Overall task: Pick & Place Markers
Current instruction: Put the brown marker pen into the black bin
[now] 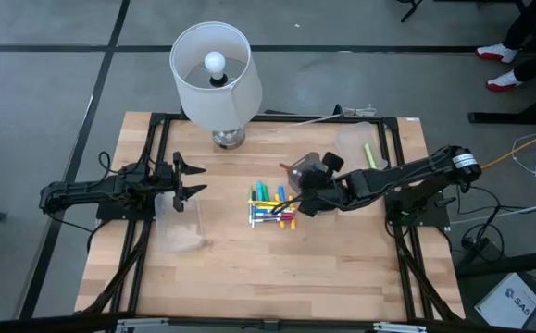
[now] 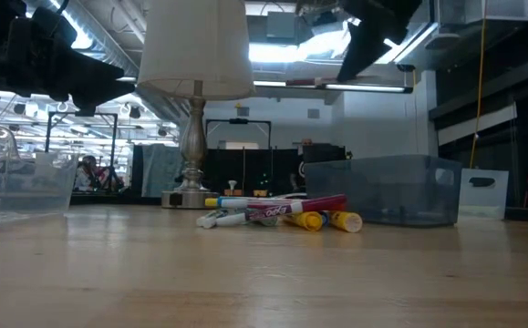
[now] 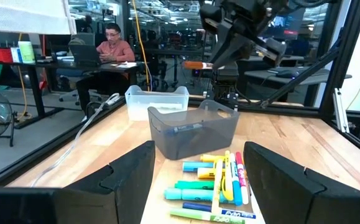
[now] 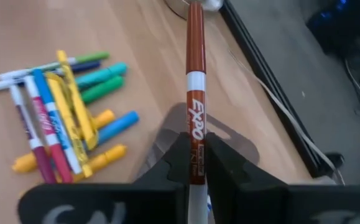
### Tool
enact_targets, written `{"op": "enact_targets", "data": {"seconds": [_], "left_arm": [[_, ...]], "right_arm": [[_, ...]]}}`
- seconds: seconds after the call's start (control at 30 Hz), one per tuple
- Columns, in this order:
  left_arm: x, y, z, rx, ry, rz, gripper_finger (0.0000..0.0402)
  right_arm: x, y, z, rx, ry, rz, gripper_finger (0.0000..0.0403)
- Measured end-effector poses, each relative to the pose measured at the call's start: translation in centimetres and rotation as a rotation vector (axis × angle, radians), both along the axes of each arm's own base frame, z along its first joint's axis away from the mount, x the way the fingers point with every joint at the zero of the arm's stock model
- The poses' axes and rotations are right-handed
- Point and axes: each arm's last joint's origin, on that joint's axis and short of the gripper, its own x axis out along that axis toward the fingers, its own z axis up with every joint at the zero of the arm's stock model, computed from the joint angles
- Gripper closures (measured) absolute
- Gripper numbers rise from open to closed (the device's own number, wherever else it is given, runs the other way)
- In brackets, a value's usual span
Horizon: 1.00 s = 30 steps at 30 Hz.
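Right gripper [image 4: 195, 163] clenched on an orange-brown Expo marker [image 4: 195, 93], held clear above the table over the smoky bin [image 3: 195, 129], with the marker sticking forward past the fingers. The bin stands just beside the marker pile [image 1: 272, 205] at its 1 o'clock in the high view. The pile lies near table centre: yellow, green, blue and pink pens crossed over each other. Left gripper [image 1: 191, 178] at 9 o'clock from the pile, well apart, jaws spread and empty, above a clear bin [image 1: 180, 220]. Lamp [image 1: 214, 79] at 11 o'clock, far edge. A person [image 3: 108, 50] sits at a desk beyond the table.
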Motion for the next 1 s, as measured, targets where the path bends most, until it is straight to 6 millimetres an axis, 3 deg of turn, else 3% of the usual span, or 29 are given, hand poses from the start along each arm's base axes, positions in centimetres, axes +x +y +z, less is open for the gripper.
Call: {"op": "enact_targets", "data": {"seconds": [0.5, 1.0], "left_arm": [[0.0, 0.0, 0.0, 0.000, 0.000, 0.000, 0.0160], [0.0, 0.0, 0.0, 0.000, 0.001, 0.000, 0.0160]], "right_arm": [[-1.8, -0.5, -0.6, 0.036, 0.003, -0.233, 0.0365], [-1.9, -0.6, -0.7, 0.055, -0.018, -0.278, 0.0366]]}}
